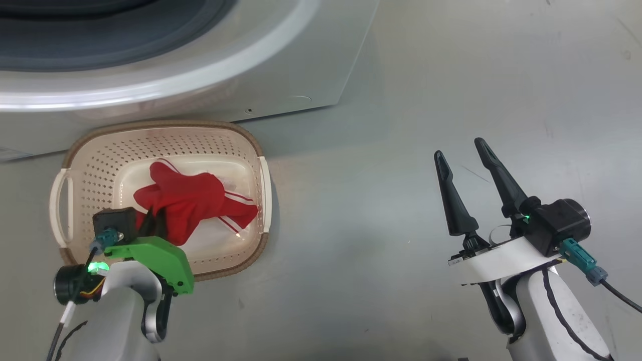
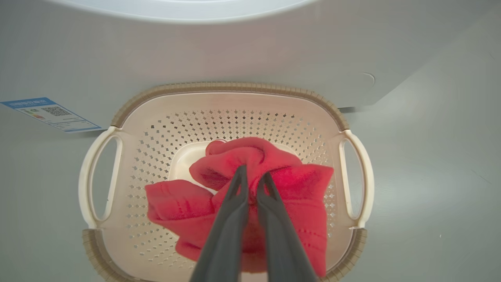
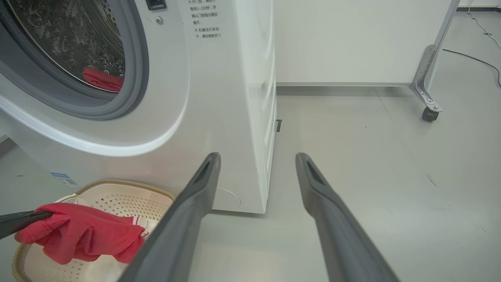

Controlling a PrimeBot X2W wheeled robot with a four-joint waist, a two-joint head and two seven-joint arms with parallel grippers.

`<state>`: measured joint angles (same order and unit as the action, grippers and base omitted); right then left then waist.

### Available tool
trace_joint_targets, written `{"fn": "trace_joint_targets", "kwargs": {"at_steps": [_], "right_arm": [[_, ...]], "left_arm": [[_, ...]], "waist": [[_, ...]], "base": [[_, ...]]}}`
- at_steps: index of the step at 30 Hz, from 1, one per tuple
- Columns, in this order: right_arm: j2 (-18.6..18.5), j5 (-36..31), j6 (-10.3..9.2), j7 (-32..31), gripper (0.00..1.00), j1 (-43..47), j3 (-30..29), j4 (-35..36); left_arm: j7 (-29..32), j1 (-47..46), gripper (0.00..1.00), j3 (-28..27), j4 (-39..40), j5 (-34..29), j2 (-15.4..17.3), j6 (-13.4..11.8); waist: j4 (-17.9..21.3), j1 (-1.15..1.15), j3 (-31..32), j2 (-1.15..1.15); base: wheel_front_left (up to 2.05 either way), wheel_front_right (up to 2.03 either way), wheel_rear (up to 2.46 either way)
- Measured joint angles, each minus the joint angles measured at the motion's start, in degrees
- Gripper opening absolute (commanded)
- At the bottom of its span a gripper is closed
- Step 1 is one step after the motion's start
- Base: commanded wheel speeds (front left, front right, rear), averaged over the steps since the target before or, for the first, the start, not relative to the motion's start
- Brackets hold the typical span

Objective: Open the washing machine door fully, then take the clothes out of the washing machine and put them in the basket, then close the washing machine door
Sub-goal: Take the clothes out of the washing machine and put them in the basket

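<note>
The unloading step is in hand: the left gripper (image 2: pixel 254 172) has its jaws clamped on a bunched red cloth (image 2: pixel 297 188) hanging into the basket (image 2: pixel 231 87), which sits just before the washer (image 3: pixel 219 98), while the right gripper (image 1: pixel 459 147) hovers over the floor (image 1: pixel 401 125), jaws wide apart and empty. The next move calls for letting that cloth go and reaching for the other red piece (image 3: pixel 103 80) in the drum (image 3: pixel 74 35). A blue label (image 2: pixel 51 113) with a QR code sits low on the washer; the black print (image 3: pixel 205 19) by the opening looks Chinese, too small to read surely.
</note>
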<state>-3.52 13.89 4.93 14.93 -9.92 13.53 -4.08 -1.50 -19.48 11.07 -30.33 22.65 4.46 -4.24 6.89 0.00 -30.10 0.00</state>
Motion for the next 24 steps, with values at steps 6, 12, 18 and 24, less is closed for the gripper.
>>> {"fn": "trace_joint_targets", "kwargs": {"at_steps": [6,12,18,24], "right_arm": [[0.05,0.01,0.07,0.00,1.00,-1.86,0.11,0.48],[0.16,0.01,0.26,0.00,1.00,-3.89,0.10,1.01],[0.29,0.09,0.31,0.00,1.00,-4.99,0.09,1.02],[0.34,0.10,0.35,0.00,1.00,-5.09,0.00,0.56]], "left_arm": [[1.72,-5.02,0.00,0.00,-5.63,0.30,0.02,0.52],[2.52,-9.69,0.00,-0.90,-11.00,0.89,0.08,0.57],[2.45,-12.95,0.00,-1.36,-14.86,0.89,0.32,1.22],[1.30,-14.66,1.00,-1.94,-18.80,1.05,0.46,1.56]], "waist": [[1.64,0.00,-4.17,0.00],[3.51,0.00,-8.49,0.00],[4.84,0.00,-11.24,0.00],[5.48,0.00,-12.31,0.00]], "base": [[0.00,0.00,0.00],[0.00,0.00,0.00],[0.00,0.00,0.00],[0.00,0.00,0.00]]}}
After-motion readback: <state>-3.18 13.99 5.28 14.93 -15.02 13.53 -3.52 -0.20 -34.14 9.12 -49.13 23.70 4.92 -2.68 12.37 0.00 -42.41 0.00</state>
